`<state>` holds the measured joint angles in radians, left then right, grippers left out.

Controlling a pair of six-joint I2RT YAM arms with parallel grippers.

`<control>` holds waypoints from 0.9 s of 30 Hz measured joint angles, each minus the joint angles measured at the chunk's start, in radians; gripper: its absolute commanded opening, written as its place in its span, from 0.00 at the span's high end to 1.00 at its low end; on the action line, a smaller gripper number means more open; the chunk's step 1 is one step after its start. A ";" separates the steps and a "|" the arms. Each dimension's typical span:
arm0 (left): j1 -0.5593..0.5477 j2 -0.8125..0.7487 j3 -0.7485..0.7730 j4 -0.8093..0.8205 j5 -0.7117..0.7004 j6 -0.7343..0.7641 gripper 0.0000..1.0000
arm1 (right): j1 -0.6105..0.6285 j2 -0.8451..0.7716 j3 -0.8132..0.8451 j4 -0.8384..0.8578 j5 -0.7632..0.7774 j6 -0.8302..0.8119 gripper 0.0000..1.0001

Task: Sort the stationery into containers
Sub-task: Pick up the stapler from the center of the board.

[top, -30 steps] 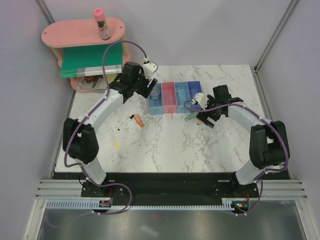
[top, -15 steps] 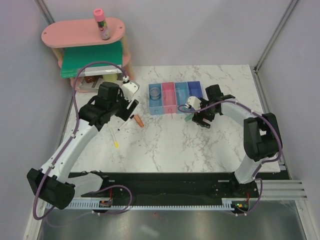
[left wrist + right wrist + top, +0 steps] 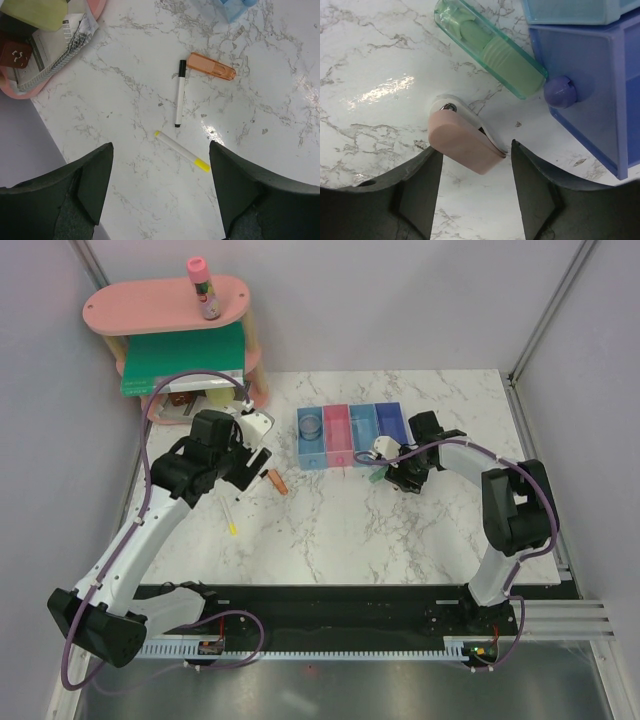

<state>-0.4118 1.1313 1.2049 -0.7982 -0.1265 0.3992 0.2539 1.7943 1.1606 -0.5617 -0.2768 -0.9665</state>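
Observation:
The four joined bins (image 3: 350, 435) stand mid-table; a clear round pot (image 3: 311, 426) sits in the left light-blue one. My left gripper (image 3: 252, 462) is open and empty above a black-and-white marker (image 3: 178, 94), an orange-tipped piece (image 3: 212, 66) and a yellow-tipped stick (image 3: 182, 151). My right gripper (image 3: 476, 155) is open, low over the table, with the end of a pink stapler between its fingertips. A green eraser case (image 3: 490, 47) lies beside it, touching the darker blue bin (image 3: 600, 85). A pink-capped tube (image 3: 203, 288) stands on the shelf.
A pink oval two-tier shelf (image 3: 130, 310) at the back left holds a green flat book (image 3: 185, 355) and other items on its lower tier (image 3: 30, 60). Grey walls close in left, right and behind. The arms' base rail (image 3: 330, 605) runs along the near edge.
My left arm has swung back from the bins to the left, over the marker and stick. My right gripper has shifted slightly left by the green and pink pieces.

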 measured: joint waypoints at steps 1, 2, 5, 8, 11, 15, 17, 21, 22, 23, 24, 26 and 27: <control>0.000 0.000 0.000 -0.003 0.000 0.000 0.16 | 0.001 0.000 0.000 0.000 0.000 0.000 0.38; 0.000 0.000 0.000 -0.007 0.000 0.000 0.16 | 0.002 0.000 0.000 0.000 0.000 -0.001 0.39; 0.000 0.000 0.000 -0.012 0.000 0.000 0.16 | 0.004 -0.011 -0.005 -0.003 0.001 -0.006 0.45; 0.000 0.001 0.003 -0.018 0.000 0.000 0.16 | 0.006 -0.034 -0.015 -0.014 0.001 -0.011 0.51; 0.000 0.001 0.013 -0.021 0.001 0.000 0.16 | 0.011 -0.060 -0.031 -0.033 0.002 -0.020 0.56; 0.000 0.001 0.021 -0.024 0.002 0.000 0.16 | 0.020 -0.093 -0.060 -0.058 0.004 -0.035 0.59; 0.000 0.001 0.021 -0.026 0.002 0.000 0.16 | 0.025 -0.105 -0.075 -0.069 0.004 -0.041 0.59; 0.000 0.001 0.026 -0.034 0.002 0.000 0.16 | 0.035 -0.119 -0.090 -0.075 0.008 -0.052 0.52; 0.000 0.001 0.027 -0.034 0.002 0.000 0.16 | 0.039 -0.120 -0.092 -0.077 0.009 -0.053 0.52; 0.000 0.001 0.029 -0.034 0.002 0.000 0.16 | 0.042 -0.121 -0.093 -0.075 0.012 -0.054 0.51; 0.000 0.001 0.029 -0.034 0.002 0.000 0.16 | 0.045 -0.121 -0.093 -0.074 0.014 -0.053 0.49; 0.000 0.001 0.031 -0.035 0.002 0.000 0.16 | 0.049 -0.121 -0.093 -0.073 0.016 -0.050 0.50; 0.000 0.001 0.031 -0.035 0.002 0.000 0.16 | 0.050 -0.121 -0.093 -0.073 0.016 -0.050 0.51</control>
<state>-0.4118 1.1324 1.2354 -0.8337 -0.1249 0.3988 0.3042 1.6737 1.0672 -0.6350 -0.2607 -1.0161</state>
